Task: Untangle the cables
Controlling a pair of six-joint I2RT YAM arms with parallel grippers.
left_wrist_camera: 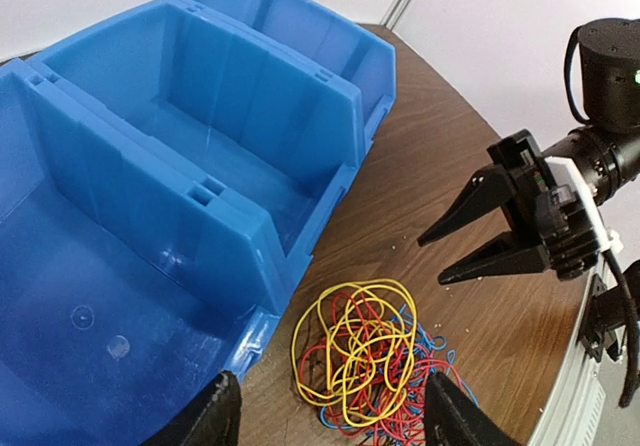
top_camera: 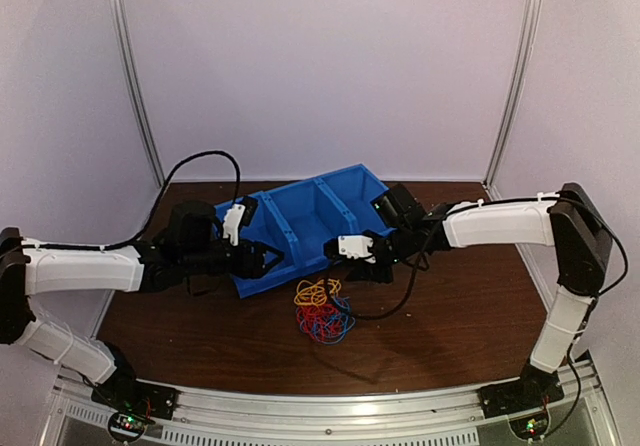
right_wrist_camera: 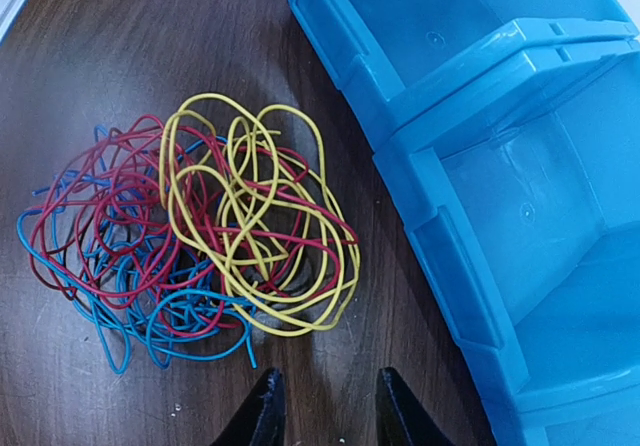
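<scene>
The cables (top_camera: 321, 309) lie as one tangled heap of thin yellow, red and blue wires on the brown table, just in front of the blue bin. In the left wrist view the cables (left_wrist_camera: 366, 358) sit between and ahead of my left gripper (left_wrist_camera: 335, 428), which is open with nothing between its fingers. In the right wrist view the cables (right_wrist_camera: 200, 221) lie just beyond my right gripper (right_wrist_camera: 326, 411), also open and holding nothing. From above, the left gripper (top_camera: 272, 259) is at the heap's upper left and the right gripper (top_camera: 368, 269) at its upper right.
A blue plastic bin (top_camera: 310, 226) with three compartments lies behind the heap; its rim (left_wrist_camera: 262, 228) is close to the left gripper, and its wall (right_wrist_camera: 440, 236) runs beside the right one. The right gripper (left_wrist_camera: 435, 261) shows across the heap in the left wrist view.
</scene>
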